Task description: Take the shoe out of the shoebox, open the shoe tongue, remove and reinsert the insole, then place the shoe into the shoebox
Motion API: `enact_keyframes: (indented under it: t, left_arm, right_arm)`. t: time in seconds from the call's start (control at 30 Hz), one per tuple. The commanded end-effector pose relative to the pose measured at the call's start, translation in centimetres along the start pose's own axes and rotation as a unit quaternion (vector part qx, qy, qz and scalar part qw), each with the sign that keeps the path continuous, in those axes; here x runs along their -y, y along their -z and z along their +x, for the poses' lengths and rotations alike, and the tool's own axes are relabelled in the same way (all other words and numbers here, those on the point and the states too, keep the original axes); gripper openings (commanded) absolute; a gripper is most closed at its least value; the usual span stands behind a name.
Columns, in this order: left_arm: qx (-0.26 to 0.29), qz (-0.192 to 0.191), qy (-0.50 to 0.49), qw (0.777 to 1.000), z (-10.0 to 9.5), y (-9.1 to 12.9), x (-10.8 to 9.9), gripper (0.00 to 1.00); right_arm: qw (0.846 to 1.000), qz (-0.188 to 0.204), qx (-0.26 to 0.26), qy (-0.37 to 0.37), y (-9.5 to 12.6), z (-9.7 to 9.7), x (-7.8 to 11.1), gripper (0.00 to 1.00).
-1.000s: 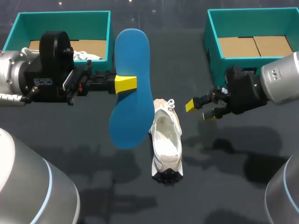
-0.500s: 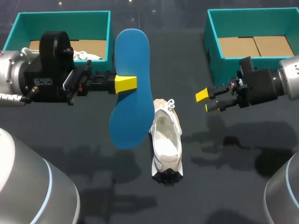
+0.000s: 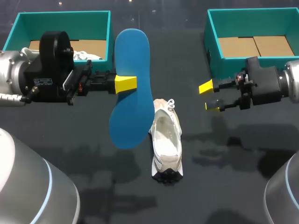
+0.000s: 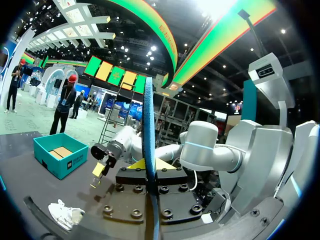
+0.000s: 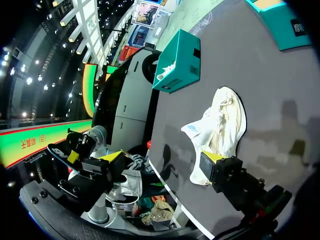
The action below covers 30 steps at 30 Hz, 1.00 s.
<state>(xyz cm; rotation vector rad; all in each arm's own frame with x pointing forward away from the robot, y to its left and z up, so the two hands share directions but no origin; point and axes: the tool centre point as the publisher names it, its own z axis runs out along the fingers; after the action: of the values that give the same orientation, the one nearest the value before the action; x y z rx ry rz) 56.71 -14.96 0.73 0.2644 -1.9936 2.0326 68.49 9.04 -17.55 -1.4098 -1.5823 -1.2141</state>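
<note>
2 teal shoeboxes: left shoebox (image 3: 60, 15), right shoebox (image 3: 212, 42). 1 shoe (image 3: 167, 140). 1 blue insole (image 3: 131, 107). 2 claws: left claw (image 3: 125, 84), right claw (image 3: 209, 96). 1 white item (image 3: 86, 56) inside left shoebox.

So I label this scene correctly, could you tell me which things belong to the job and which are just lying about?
Job: insole, held by left end effector; shoe; open right end effector; empty right shoebox.
Lying about, probably: left shoebox; white item inside it.

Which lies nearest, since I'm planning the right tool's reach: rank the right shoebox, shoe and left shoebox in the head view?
1. Right shoebox, just behind the right tool.
2. Shoe, mid-table.
3. Left shoebox, far left.
</note>
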Motion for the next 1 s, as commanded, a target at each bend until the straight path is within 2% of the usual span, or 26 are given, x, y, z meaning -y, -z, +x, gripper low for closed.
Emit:
enact_keyframes:
  t: [0.03,0.2,0.27,0.3,0.37,0.7,0.8,0.93,1.0]
  left_arm:
    - [-0.002,0.001,-0.028,1.000,0.1,-0.2,-0.1,0.00]
    - [-0.010,0.018,-0.135,0.991,-0.2,-0.4,0.0,0.00]
    - [-0.013,0.019,-0.183,0.983,-0.6,-0.4,0.2,0.00]
    - [-0.016,0.015,-0.217,0.976,-1.0,-0.4,0.2,0.00]
    - [-0.005,-0.017,-0.286,0.958,-1.8,-0.6,-0.1,0.00]
    - [-0.005,-0.017,-0.286,0.958,-1.8,-0.6,-0.1,0.00]
    - [-0.013,-0.030,-0.347,0.937,-2.8,-1.1,-0.8,0.00]
    - [-0.021,-0.033,-0.411,0.911,-5.0,-1.7,-1.6,0.00]
    - [-0.027,-0.049,-0.469,0.881,-6.0,-2.0,-2.1,0.00]
  right_arm:
    - [0.999,-0.007,-0.022,-0.023,0.0,0.6,-0.7,1.00]
    - [0.995,0.016,-0.096,-0.020,-0.5,2.0,-1.8,1.00]
    - [0.994,0.021,-0.109,-0.022,-0.7,2.1,-2.0,1.00]
    - [0.993,0.025,-0.110,-0.024,-0.8,2.1,-2.1,1.00]
    - [0.993,0.025,-0.110,-0.024,-0.8,2.1,-2.1,1.00]
    - [0.993,0.025,-0.110,-0.024,-0.8,2.1,-2.1,1.00]
    - [0.993,0.032,-0.114,-0.029,-1.0,2.3,-2.4,1.00]
    - [0.986,0.034,-0.153,-0.056,-0.7,2.8,-3.2,1.00]
    - [0.985,0.032,-0.159,-0.060,-0.6,3.1,-3.6,1.00]
